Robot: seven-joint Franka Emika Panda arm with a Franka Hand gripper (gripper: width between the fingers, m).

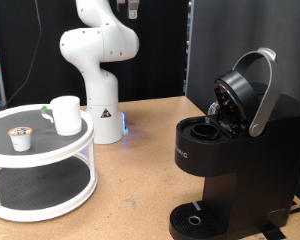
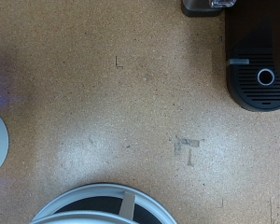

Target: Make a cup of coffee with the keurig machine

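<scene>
The keurig machine (image 1: 225,160) stands at the exterior view's right with its silver-handled lid (image 1: 252,88) raised and the pod chamber (image 1: 205,128) open. Its drip base also shows in the wrist view (image 2: 260,73). The white cup (image 1: 66,114) stands upright on the top tier of a round white stand (image 1: 40,150) at the exterior view's left. A small white pod (image 1: 22,137) sits beside it. The arm rises out of the exterior view, but the gripper's fingertips show at its top edge. Only a dark part of the gripper (image 2: 210,6) shows at the wrist view's edge, high above the table, with nothing seen between its fingers.
The white robot base (image 1: 102,110) stands behind the stand, with a blue light at its foot. The wooden table (image 1: 140,190) lies between the stand and the coffee maker. The stand's rim (image 2: 93,194) shows in the wrist view.
</scene>
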